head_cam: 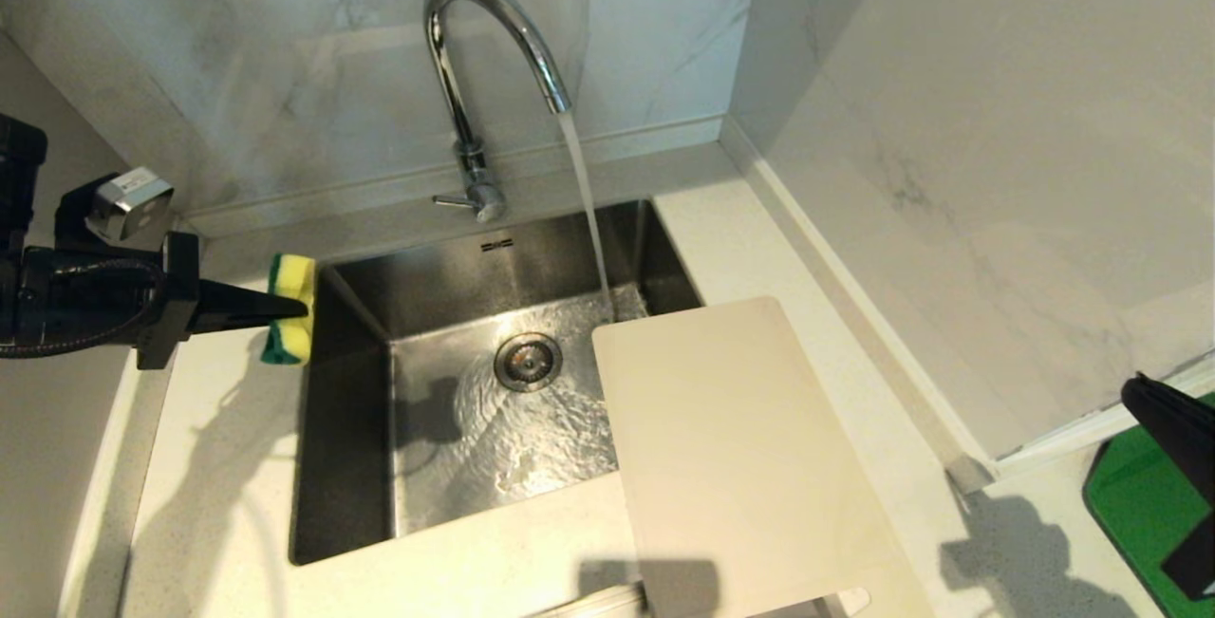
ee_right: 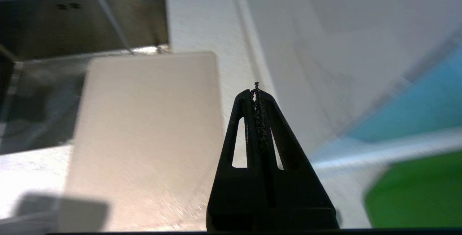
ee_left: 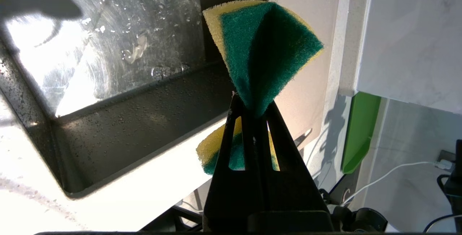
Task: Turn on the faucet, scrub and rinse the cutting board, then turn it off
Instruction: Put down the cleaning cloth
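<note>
The white table (head_cam: 218, 466) runs around a deep steel sink (head_cam: 351, 428), with gray marble walls (head_cam: 997, 124) behind it and on the right side. The sink sits in the middle of the table, and its floor is wet and shiny with moving water.

The cutting board (head_cam: 740, 457) is big, flat and pale beige. It lies on the right side of the sink, with its left part hanging over the sink and the rest on the table. Its far corner is close to where the water lands.

The faucet (head_cam: 475, 58) is tall and shiny, with a bent neck. It stands behind the sink, at the back edge. It is on, and a thin stream of water (head_cam: 588, 210) falls from its tip into the sink, just past the far edge of the board. Its little lever (head_cam: 451, 202) sticks out to the left near the bottom.

A bright green flat thing (head_cam: 1139, 514) lies on the table far to the right, well apart from the board.

The left pincer (head_cam: 302, 309) is at the left rim of the sink, above the table. It is pinching a sponge (head_cam: 289, 319) that is yellow and green. The sponge is squashed in the middle and fans out on both sides.

The right pincer (ee_right: 255, 92) is at the far right, above the green thing, well to the right of the board. Its two black fingers are pressed together with nothing between them.

The round drain (head_cam: 528, 362) sits in the middle of the sink floor.
</note>
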You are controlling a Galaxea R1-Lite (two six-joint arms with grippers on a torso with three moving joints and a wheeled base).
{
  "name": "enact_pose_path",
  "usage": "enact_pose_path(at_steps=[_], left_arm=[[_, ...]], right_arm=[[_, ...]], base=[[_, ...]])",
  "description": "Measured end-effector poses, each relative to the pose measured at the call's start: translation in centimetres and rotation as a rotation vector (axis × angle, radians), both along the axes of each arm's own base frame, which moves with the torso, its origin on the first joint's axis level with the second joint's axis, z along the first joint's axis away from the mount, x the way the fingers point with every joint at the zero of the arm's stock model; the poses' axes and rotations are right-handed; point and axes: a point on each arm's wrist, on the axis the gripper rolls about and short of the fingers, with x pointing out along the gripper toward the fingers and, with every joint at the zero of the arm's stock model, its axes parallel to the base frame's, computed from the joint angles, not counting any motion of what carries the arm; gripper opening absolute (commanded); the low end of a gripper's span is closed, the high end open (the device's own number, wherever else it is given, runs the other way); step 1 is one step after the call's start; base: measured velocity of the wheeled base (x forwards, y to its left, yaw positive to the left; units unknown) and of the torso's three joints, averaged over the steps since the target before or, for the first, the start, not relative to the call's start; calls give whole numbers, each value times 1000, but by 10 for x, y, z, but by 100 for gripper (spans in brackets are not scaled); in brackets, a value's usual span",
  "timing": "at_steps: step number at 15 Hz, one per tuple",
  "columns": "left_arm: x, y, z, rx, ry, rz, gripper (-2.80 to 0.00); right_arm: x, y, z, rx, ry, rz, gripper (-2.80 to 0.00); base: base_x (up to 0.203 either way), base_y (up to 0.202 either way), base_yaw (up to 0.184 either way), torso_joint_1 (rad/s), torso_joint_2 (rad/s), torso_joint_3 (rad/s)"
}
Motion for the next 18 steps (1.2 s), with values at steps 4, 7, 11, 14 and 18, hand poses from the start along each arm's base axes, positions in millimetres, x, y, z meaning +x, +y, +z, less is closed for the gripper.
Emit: enact_pose_path(at_steps=[4, 7, 11, 14, 18], left_arm=[[2, -5, -3, -2, 10, -21, -280], [2, -6, -7, -2, 23, -24, -280], [2, -6, -11, -2, 35, -27, -280], [5, -7, -10, -1, 13, -36, -280], [7, -6, -17, -1, 37, -35, -280]], right_arm=[[-28, -12, -23, -5, 19, -156, -280], [-43, -14, -46, -10, 21, -203, -280], [-58, -13, -85, -31, 46, -145, -280], [-68, -11, -107, -36, 121, -91, -280], [-72, -10, -120, -80, 213, -87, -280]], base=[[0, 0, 0, 0, 0, 0], [0, 0, 0, 0, 0, 0], [0, 0, 0, 0, 0, 0], [0, 0, 0, 0, 0, 0], [0, 0, 0, 0, 0, 0]])
